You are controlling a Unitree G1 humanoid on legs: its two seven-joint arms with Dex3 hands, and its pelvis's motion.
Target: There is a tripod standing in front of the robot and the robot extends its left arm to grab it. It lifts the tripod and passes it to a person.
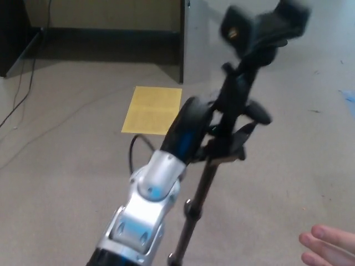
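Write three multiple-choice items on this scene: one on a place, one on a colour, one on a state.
1. Where do the person's fingers show?
A. top left
B. bottom right
C. centre

2. What colour is the sheet on the floor?
A. yellow
B. blue
C. red

3. How is the tripod?
A. lying flat on the floor
B. standing alone, untouched
C. tilted, gripped by the left robot hand

Answers:
1 B, fingertips enter at the lower right corner.
2 A, the flat sheet is plain yellow.
3 C, its pole leans right with the robot hand shut around it.
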